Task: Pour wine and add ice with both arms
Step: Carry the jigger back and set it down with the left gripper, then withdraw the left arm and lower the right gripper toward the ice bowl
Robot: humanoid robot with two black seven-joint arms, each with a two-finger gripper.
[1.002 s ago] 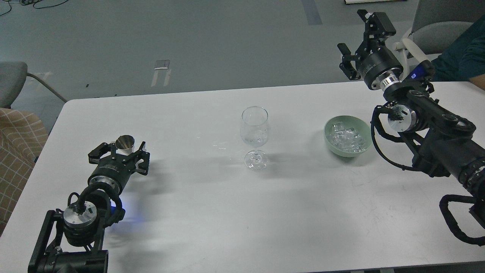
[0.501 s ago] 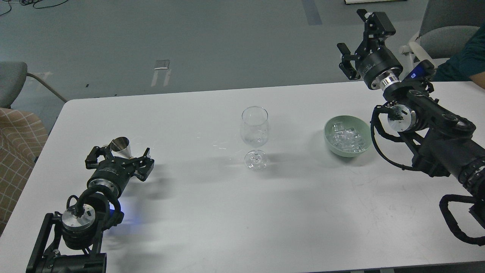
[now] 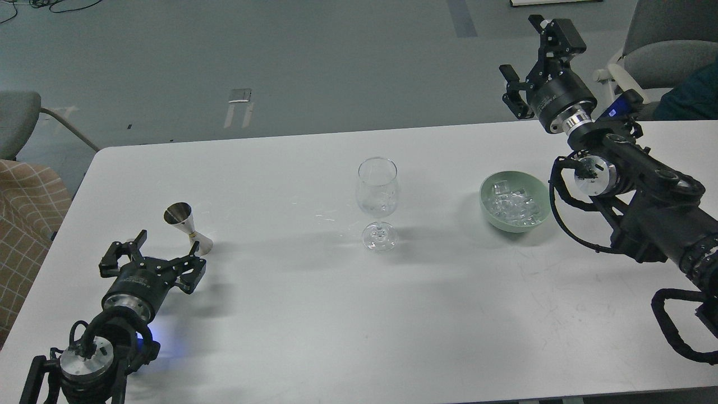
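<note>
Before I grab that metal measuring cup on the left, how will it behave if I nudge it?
The measuring cup looks apt to tip: it stands on a small base with a narrow waist. Its polished metal is probably slippery between the fingers of the left gripper, which is open just short of it. If knocked over, its cone shape would likely roll in an arc.

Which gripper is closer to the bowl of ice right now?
Right. The right gripper hangs open above and behind the green bowl of ice; the left gripper is far across the table.
</note>
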